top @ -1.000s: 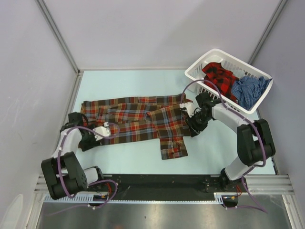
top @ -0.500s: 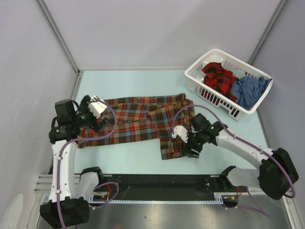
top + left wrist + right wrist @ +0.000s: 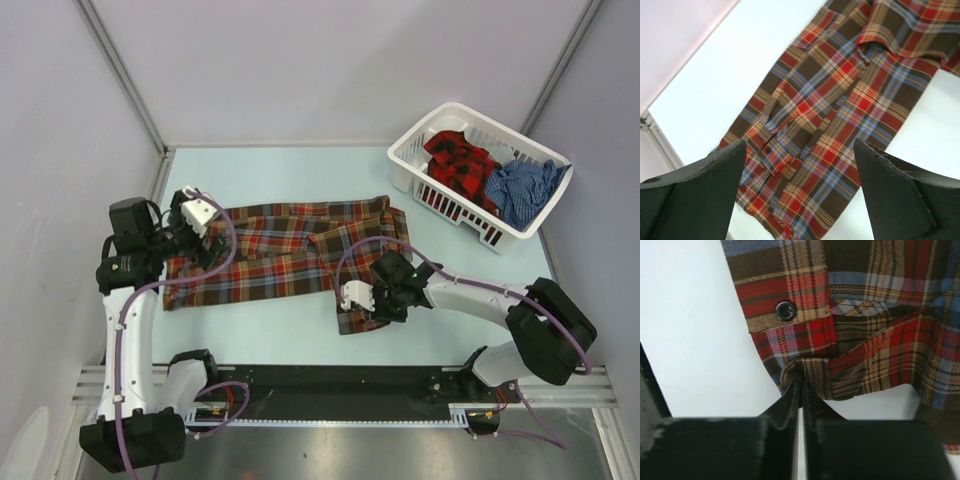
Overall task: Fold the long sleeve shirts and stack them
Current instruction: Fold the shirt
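A brown, red-orange and light-blue plaid long sleeve shirt [image 3: 290, 255] lies spread flat across the table, one sleeve end pointing toward the near edge. My right gripper [image 3: 372, 305] sits low at that sleeve end. In the right wrist view it [image 3: 801, 382] is shut on a bunched fold of the shirt's edge [image 3: 865, 315], just below a dark button [image 3: 785, 310]. My left gripper [image 3: 203, 245] hovers above the shirt's left end. In the left wrist view its jaws [image 3: 800, 145] stand wide open over the plaid cloth [image 3: 840, 100], holding nothing.
A white plastic laundry basket [image 3: 405, 160] stands at the back right, holding a red-and-black plaid shirt [image 3: 460, 160] and a blue checked shirt [image 3: 520, 190]. Grey walls close in the left, back and right sides. A black rail runs along the near edge.
My right gripper moved from the shirt's right edge down to the sleeve end and closed on the cloth. My left arm rose from the table to above the shirt's left end, jaws still open.
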Available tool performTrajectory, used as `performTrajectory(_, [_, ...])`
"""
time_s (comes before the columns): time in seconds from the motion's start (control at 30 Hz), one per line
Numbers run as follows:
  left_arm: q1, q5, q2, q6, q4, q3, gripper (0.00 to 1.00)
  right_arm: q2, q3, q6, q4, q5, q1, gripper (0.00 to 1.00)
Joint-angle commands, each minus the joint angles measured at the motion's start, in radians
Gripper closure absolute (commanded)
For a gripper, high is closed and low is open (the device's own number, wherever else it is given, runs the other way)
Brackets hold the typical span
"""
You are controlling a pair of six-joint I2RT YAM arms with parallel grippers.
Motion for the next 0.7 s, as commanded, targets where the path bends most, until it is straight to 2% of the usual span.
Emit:
performTrajectory(0.0, [-0.045,0.062,-0.019,0.077,-0.089,0.030,0.10,0.017,0.080,-0.006,-0.015,-0.037,-0.004,1.00])
performTrajectory(0.17, [-0.206,0.039,-0.060,0.121,-0.112,-0.008,0.14,-0.021,0.292,0.069,-0.159,-0.245,-0.079,1.00])
performTrajectory(0.3, [-0.384,0.014,-0.095,0.048,-0.048,-0.074,0.10,0.012,0.430,0.130,-0.222,-0.387,-0.161,1.00])
performTrajectory(0.33, [-0.471,-0.007,-0.114,-0.012,-0.018,-0.094,0.09,0.026,0.478,0.141,-0.242,-0.423,-0.171,1.00])
performTrajectory(0.37, [-0.521,-0.085,-0.125,-0.055,0.080,-0.138,0.08,0.049,0.498,0.155,-0.245,-0.441,-0.183,1.00])
performTrajectory(0.4, [-0.626,-0.125,-0.131,-0.093,0.128,-0.154,0.07,0.066,0.519,0.187,-0.248,-0.473,-0.200,1.00])
performTrajectory(0.5, [-0.807,-0.258,-0.096,-0.231,0.272,-0.179,0.02,0.110,0.593,0.242,-0.255,-0.532,-0.231,1.00])
performTrajectory(0.6, [-0.895,-0.315,0.025,-0.296,0.363,-0.154,0.01,0.127,0.636,0.255,-0.258,-0.553,-0.252,1.00])
performTrajectory(0.67, [-0.903,-0.307,0.128,-0.320,0.398,-0.118,0.01,0.126,0.647,0.269,-0.251,-0.547,-0.257,1.00])
